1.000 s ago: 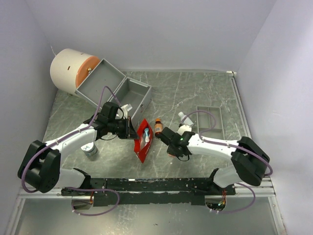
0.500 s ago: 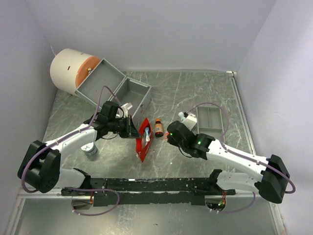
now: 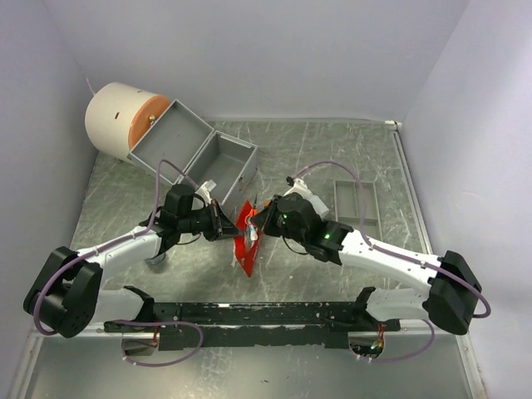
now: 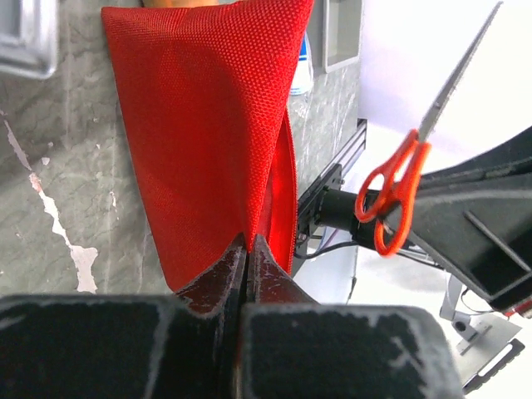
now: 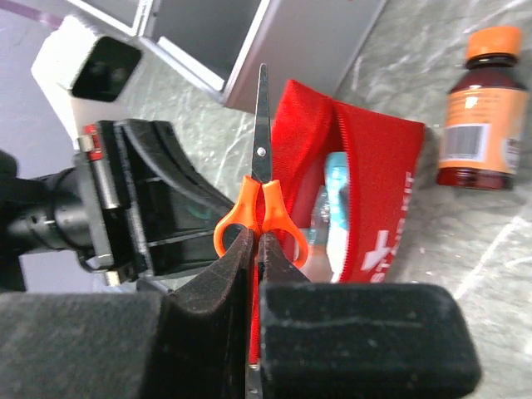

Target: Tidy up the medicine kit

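Left hand [image 4: 247, 245] is clenching on one edge of the red pouch [image 4: 208, 125] and holding it upright. The pouch is resting mid-counter [image 3: 332, 150], near the front of the open grey case [image 3: 247, 174]. Right hand [image 5: 253, 241] is gripping orange-handled scissors [image 5: 261, 166] by the handles, with the blades closed, just beside the pouch's open mouth, where pale packets are showing. A brown bottle [image 5: 480, 125] with an orange cap is sitting just beside the pouch.

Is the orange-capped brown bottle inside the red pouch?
No, the right wrist view shows the brown bottle sitting on the table beside the red pouch, outside it.
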{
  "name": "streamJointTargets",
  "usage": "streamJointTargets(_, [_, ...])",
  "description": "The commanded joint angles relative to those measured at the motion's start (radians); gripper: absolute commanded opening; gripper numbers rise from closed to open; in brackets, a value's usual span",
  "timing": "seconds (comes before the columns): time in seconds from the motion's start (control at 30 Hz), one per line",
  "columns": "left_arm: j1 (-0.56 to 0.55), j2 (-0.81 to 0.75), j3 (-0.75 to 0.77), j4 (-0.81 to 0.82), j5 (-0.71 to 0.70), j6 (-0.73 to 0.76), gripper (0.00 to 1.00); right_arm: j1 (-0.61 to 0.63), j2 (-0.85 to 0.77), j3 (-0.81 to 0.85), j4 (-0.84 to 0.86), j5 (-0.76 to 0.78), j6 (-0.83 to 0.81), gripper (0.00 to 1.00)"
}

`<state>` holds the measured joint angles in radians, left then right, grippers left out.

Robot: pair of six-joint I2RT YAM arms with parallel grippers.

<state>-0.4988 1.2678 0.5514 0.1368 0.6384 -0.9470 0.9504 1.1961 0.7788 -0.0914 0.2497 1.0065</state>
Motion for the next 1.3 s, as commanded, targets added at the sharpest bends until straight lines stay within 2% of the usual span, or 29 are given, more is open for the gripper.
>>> streamJointTargets(0.0, [0.005, -0.018, -0.046, 0.133, 0.004, -0.079, 0.07, 0.002, 0.032, 0.000, 0.132, -0.117, 0.000, 0.00])
streamJointTargets(0.13, [0.003, -0.005, -0.032, -0.013, -0.082, 0.020, 0.07, 0.007, 0.072, -0.043, 0.210, -0.196, 0.052, 0.00])
streamJointTargets(0.4, [0.003, 0.000, -0.002, -0.089, -0.071, 0.097, 0.07, 0.027, 0.120, -0.070, 0.234, -0.214, 0.107, 0.00])
streamJointTargets(0.77, [0.003, 0.008, -0.001, -0.043, -0.018, 0.088, 0.07, 0.027, 0.148, -0.080, 0.160, -0.220, 0.144, 0.00])
streamJointTargets(1.27, [0.003, 0.003, 0.003, -0.056, -0.023, 0.091, 0.07, 0.029, 0.112, -0.102, 0.023, -0.180, 0.227, 0.00])
